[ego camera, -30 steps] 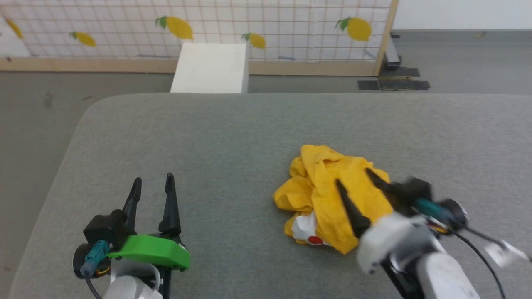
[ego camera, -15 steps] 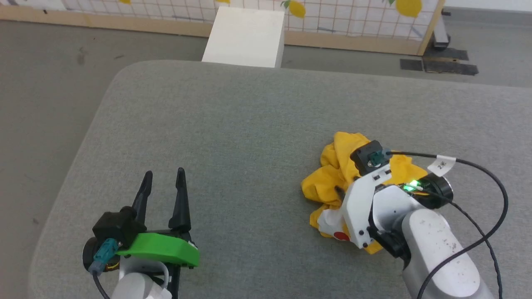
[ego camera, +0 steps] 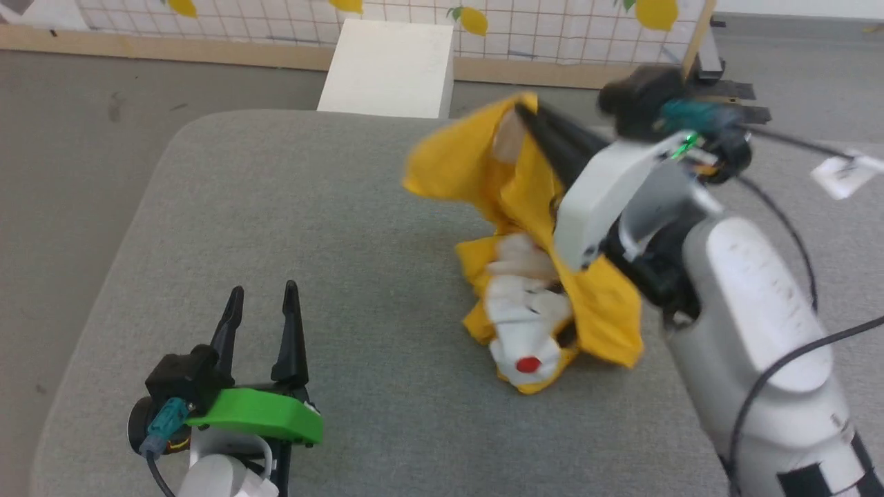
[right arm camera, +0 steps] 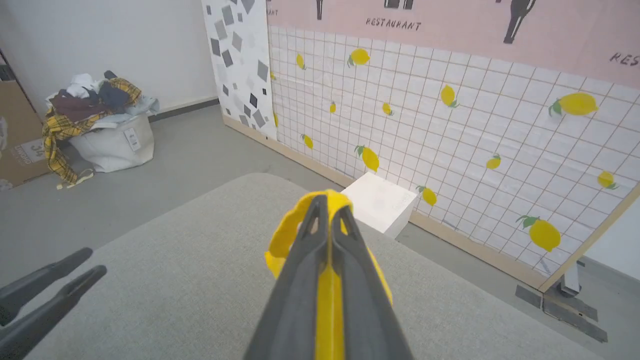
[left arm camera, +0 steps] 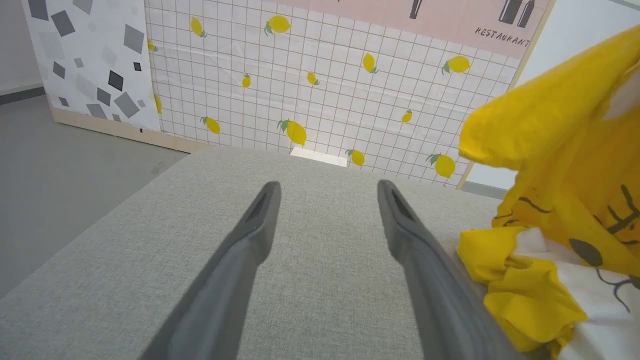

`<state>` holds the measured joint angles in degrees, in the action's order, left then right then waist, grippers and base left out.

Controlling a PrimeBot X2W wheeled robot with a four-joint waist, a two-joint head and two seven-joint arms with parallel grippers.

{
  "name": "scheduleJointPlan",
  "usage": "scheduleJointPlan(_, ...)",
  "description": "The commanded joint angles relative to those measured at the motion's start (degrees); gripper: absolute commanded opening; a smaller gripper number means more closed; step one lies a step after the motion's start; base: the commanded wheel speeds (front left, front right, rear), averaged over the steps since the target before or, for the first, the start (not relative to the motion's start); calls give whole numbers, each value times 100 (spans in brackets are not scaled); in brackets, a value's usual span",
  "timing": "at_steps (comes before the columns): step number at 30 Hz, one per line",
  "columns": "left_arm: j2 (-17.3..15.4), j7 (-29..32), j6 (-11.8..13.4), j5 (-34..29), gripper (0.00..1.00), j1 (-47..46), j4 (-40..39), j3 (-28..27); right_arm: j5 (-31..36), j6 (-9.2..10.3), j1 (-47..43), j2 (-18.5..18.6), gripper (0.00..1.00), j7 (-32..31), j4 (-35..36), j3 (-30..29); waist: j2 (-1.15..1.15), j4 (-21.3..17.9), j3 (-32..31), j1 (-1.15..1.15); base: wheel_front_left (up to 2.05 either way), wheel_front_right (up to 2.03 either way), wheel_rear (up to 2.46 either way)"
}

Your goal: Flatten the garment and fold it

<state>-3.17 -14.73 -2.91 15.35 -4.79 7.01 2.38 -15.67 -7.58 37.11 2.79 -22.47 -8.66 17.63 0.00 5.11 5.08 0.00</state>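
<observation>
Yellow garment (ego camera: 452,162) is clamped in right gripper (ego camera: 528,117), jaws closed on fabric.
Upper end is held above grey table (ego camera: 276,207); left gripper (ego camera: 261,297) is seen open and empty, well apart.

My right gripper (ego camera: 525,114) and the lifted part of the garment (ego camera: 469,162) smeared by motion blur, my right forearm (ego camera: 746,290) covering the garment's right side, garment cut off by the left wrist view's right edge, cable tag (ego camera: 842,172) writing unreadable
</observation>
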Motion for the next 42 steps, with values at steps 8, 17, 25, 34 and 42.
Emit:
scheduleJointPlan(8,26,-27,-92,-79,100,29,44,19,500,9,-260,9,0,225,-358,-1900,0,-281,-164,0,0,0,0)
scheduleJointPlan(17,28,-27,-141,-31,100,-8,108,226,2143,9,-1957,9,0,-181,-470,-4954,0,-282,-150,0,0,0,0)
scheduleJointPlan(25,29,-27,-157,-52,100,18,119,207,1958,9,-3210,9,100,-348,-54,-5308,0,-346,-130,0,0,0,0)
scheduleJointPlan(34,29,-27,-152,-79,100,-198,-13,195,1038,9,-2651,67,100,1244,671,-2569,0,-224,191,0,0,0,0)
scheduleJointPlan(42,29,-27,-122,61,100,-646,-123,412,605,9,-910,625,100,1175,-1118,-824,0,310,864,0,0,0,0)
